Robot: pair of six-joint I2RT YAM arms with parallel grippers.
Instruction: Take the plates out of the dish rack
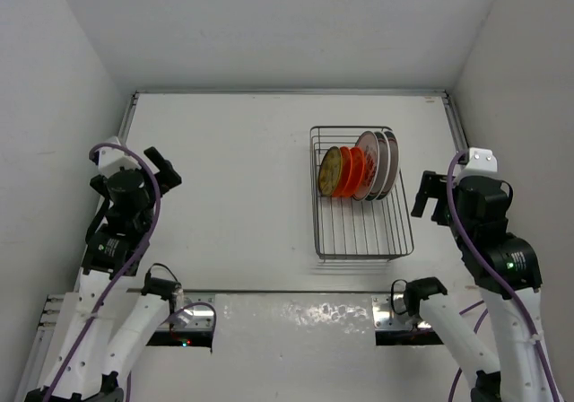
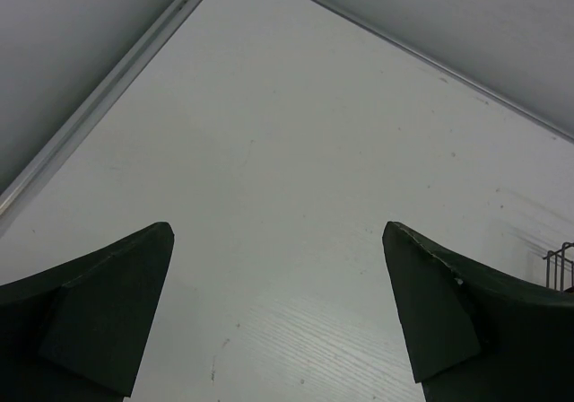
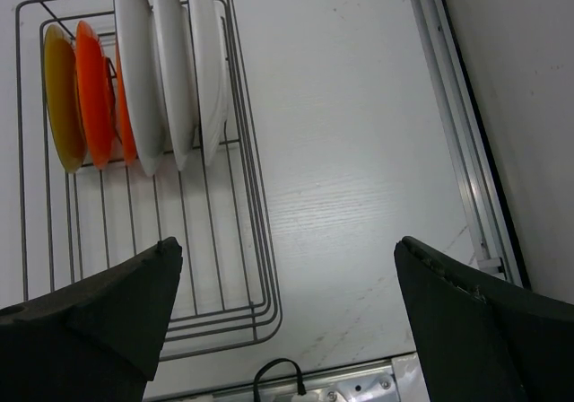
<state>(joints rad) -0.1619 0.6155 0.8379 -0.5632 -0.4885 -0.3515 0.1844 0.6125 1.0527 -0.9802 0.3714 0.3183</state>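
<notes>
Progress: none out yet; orange and white round plates (image 1: 357, 170) upright in silver wire dish rack (image 1: 363, 236) | right gripper (image 3: 285, 245) gaping, empty, rack just left of jaws | left gripper (image 2: 278, 227) gaping, empty, rack well right.

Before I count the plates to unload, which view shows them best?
Right wrist: the plates stand close, side by side in the dish rack. Top external shows them small, overlapping. Left wrist shows only a rack corner.

dish rack (image 2: 560, 266) cut off at the right edge (only a corner shows).
</notes>
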